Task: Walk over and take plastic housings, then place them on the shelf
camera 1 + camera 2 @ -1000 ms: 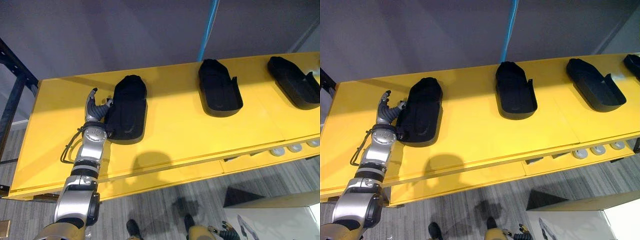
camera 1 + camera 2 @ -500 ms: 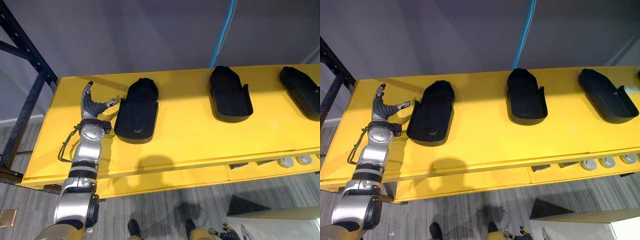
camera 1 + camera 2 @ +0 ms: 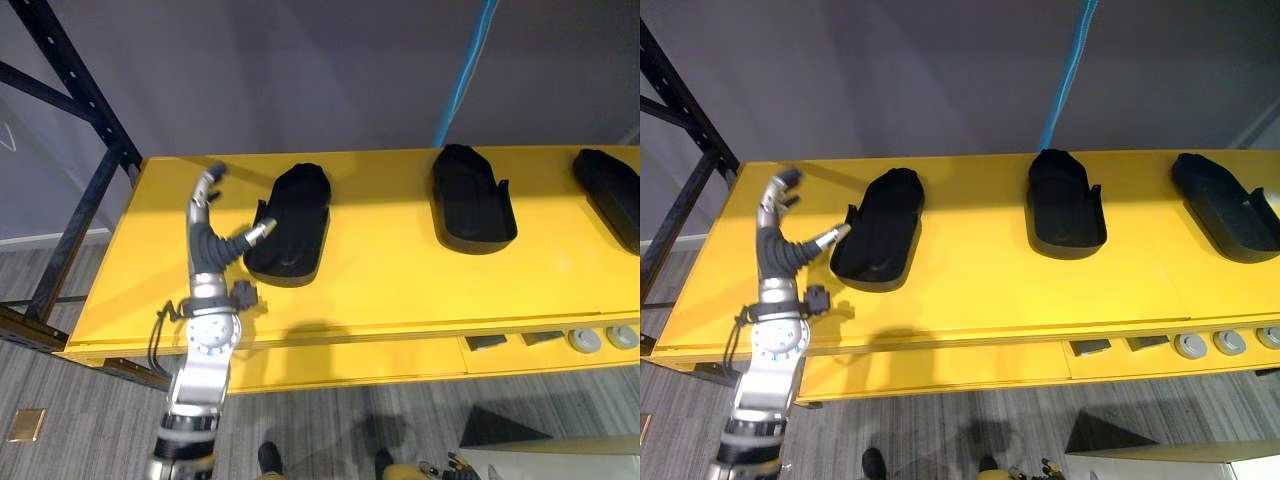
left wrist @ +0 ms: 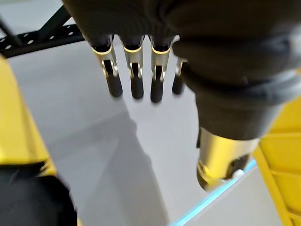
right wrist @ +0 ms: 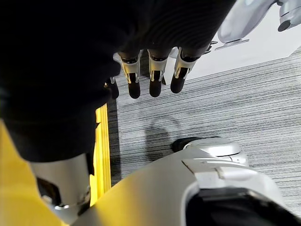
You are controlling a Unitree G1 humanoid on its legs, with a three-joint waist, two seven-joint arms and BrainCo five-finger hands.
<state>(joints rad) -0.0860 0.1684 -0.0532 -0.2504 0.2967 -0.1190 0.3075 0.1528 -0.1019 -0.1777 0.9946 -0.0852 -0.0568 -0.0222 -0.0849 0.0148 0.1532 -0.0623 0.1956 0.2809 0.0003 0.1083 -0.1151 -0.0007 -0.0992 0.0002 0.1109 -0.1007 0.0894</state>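
The left housing (image 3: pixel 290 225), the middle housing (image 3: pixel 472 200) and the right housing (image 3: pixel 610 195), all black, long, shoe-like plastic shells rounded at the far end, lay flat and well apart in a row on the yellow shelf (image 3: pixel 380 275), the left one slightly slanted.

A blue strip (image 3: pixel 466 70) runs up the grey wall (image 3: pixel 300 70).
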